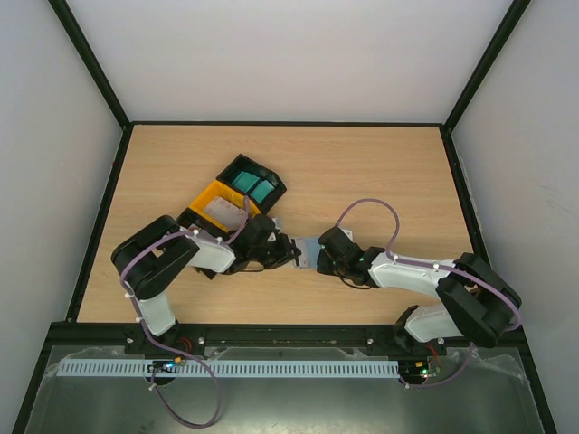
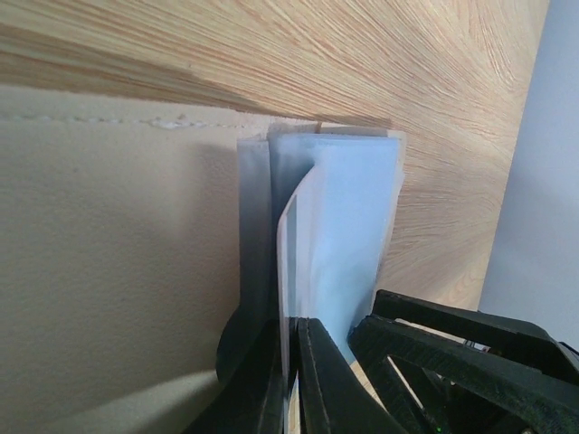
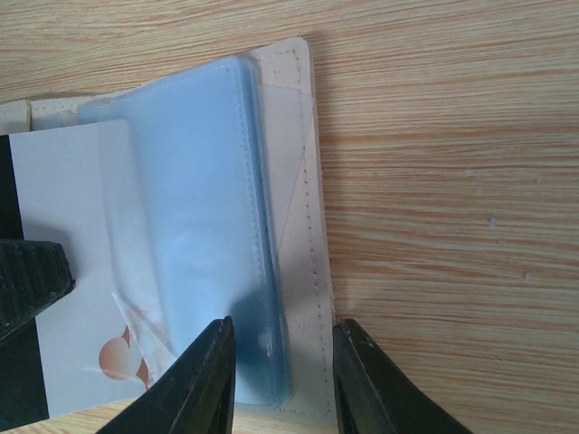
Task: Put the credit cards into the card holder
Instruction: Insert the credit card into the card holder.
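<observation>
Where the two arms meet near the middle of the table (image 1: pixel 362 163), the holder (image 3: pixel 291 99) lies open and flat on the wood, beige cover down and clear sleeves (image 3: pixel 199 181) fanned on top. On the holder's left side, the left gripper (image 2: pixel 291 348) has its fingers pressed together on the edge of a white card (image 3: pixel 63 199). The card has a dark stripe along one side and a reddish mark near a corner, and its far end lies in among the sleeves, partly under a clear flap.

Over the holder's right edge the right gripper (image 3: pixel 285 330) stands with its jaws apart: one fingertip over the sleeves, the other at the cover's stitched edge. Whether those tips press on the holder or only hang above it, I can't quite tell from here.

Beyond the holder, toward the back left, sits a yellow tray (image 1: pixel 204 194) with pale cards (image 1: pixel 220 212). Touching it on the far side is a black tray (image 1: pixel 271 176) with teal cards (image 1: pixel 253 183).
</observation>
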`<state>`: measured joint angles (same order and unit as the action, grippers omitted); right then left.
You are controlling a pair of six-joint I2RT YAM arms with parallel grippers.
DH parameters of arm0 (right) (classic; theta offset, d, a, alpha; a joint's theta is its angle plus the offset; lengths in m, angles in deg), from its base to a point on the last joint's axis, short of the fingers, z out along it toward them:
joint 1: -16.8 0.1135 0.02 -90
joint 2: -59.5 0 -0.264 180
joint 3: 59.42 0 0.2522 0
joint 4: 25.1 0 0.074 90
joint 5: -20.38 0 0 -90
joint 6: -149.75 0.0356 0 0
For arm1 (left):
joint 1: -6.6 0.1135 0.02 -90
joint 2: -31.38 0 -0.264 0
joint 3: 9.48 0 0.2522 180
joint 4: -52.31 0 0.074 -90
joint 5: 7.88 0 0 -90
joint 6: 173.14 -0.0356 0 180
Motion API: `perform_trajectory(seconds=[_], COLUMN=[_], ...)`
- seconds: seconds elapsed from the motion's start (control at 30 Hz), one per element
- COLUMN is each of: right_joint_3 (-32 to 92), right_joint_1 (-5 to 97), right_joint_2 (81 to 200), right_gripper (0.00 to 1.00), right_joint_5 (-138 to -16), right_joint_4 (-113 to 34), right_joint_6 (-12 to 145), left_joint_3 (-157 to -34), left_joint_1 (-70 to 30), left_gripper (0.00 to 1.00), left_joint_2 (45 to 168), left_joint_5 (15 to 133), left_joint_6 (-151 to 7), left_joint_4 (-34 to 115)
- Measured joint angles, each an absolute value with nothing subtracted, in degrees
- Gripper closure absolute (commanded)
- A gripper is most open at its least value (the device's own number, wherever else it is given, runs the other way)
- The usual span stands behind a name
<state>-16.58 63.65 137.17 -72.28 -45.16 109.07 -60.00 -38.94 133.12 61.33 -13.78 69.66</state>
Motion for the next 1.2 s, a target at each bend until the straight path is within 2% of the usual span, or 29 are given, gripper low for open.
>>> perform_trajectory(seconds=[0.3, 0.57, 0.73, 1.07, 1.2], right_joint_3=[-16.58, -16.58, -16.58, -16.63, -16.65], right_joint_1=[63.65, 63.65, 63.65, 63.65, 63.65], right_joint_2=[137.19, 137.46, 137.46, 137.74, 137.98], right_gripper=[0.71, 0.71, 0.71, 0.71, 0.71], right_joint_5=[-72.26, -72.26, -72.26, -72.41, -72.54], right_joint_4=[-45.1, -44.53, -44.48, -43.65, -42.98], right_joint_6=[109.07, 109.07, 109.07, 109.13, 109.26], left_joint_3=[-60.41, -61.66, -62.9, -70.09, -71.99], left_joint_1=[-38.74, -40.05, -40.25, -43.13, -43.99], left_gripper=[0.93, 0.87, 0.77, 0.42, 0.35], left_joint_2=[132.88, 134.45, 134.56, 133.03, 132.46], left_joint_5=[62.29, 62.22, 62.42, 68.15, 70.37], left_joint_6=[-14.72, -15.35, -18.19, -27.11, -29.28], left_joint_4=[69.01, 68.88, 66.28, 52.03, 47.81])
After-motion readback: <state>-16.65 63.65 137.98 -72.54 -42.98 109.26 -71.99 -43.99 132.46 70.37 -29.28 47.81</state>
